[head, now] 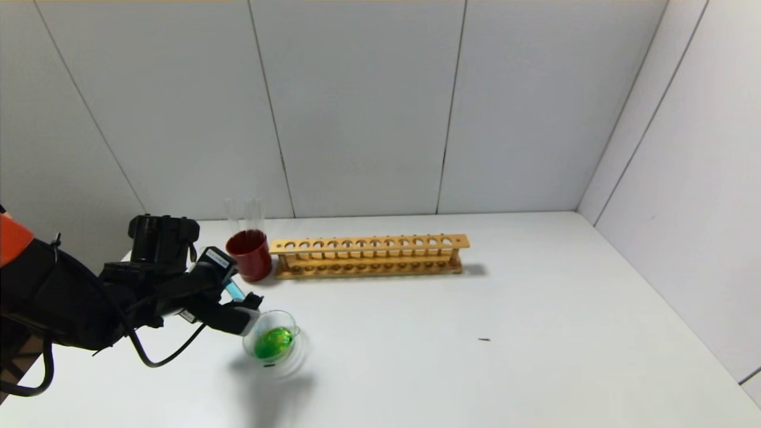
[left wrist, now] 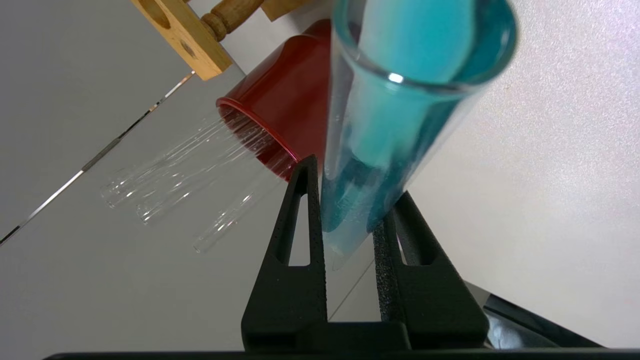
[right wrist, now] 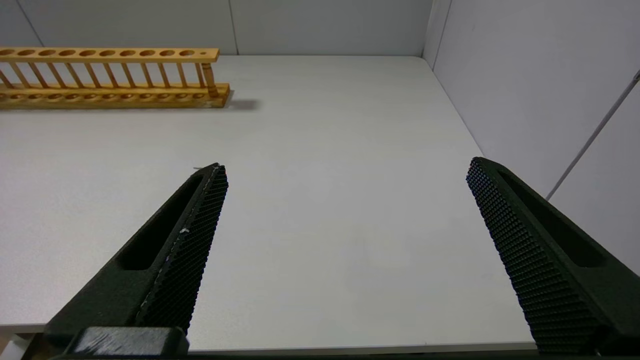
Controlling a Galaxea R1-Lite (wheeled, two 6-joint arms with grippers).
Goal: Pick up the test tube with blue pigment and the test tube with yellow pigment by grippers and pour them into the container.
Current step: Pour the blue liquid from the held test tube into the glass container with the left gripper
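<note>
Blue liquid is seen inside the test tube with blue pigment, which is pinched tight between the two black fingers of the left gripper. In the head view the tube is tipped on a slant, with its mouth pointed down toward the container. The gripper is held just above the near left rim of that little glass dish, at the left side of the white table. Bright green liquid is seen in the bottom of the dish.

Just behind the gripper a dark red cup is placed, and clear empty tubes are stood inside it. In the left wrist view three clear tubes can be counted poking out of the red cup.

Beside the cup, a long wooden rack with a row of round holes is laid across the back of the table. No tubes are held in it.

A tiny dark speck is seen on the table, well apart from the dish.

The right gripper is shown only in its own wrist view. Its fingers are spread wide with nothing between them, above the right part of the table, and the end of the rack is seen far off.
</note>
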